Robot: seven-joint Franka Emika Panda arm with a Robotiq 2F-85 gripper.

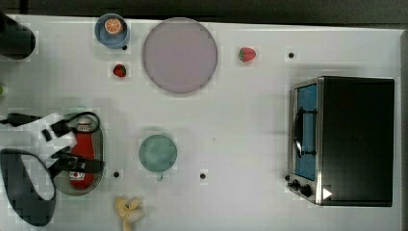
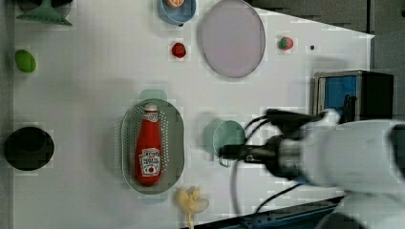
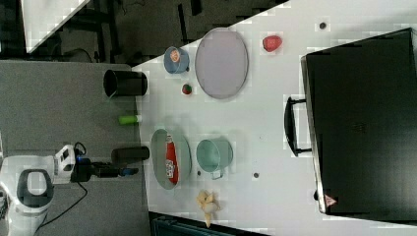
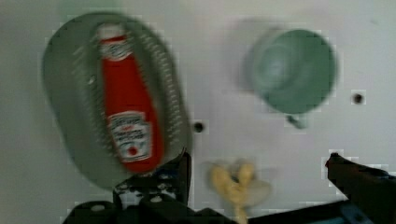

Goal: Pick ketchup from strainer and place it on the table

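Lying lengthwise in the strainer [image 2: 126, 143], the ketchup [image 2: 148, 148] has its white cap toward the left view's top and its label toward the bottom. The strainer sits on the table [image 2: 95, 95], near the left view's lower middle. Gripper [image 4: 259, 172] fingers spread wide; in the wrist view one finger shows just past the strainer's rim and the other well off to the side, nothing between them. In the top view the gripper [image 1: 79, 144] hangs over the strainer [image 1: 100, 144] at the top view's left, partly covering the ketchup [image 1: 82, 147]; whether it touches the bottle I cannot tell.

Teal cup [image 2: 229, 136] just right of the strainer in the left view. Banana [image 2: 191, 200] below it near the table edge. Grey-lilac plate [image 2: 232, 38] farther up, a strawberry [image 2: 178, 49] beside it. Toaster oven [image 1: 344, 139] at the top view's right.
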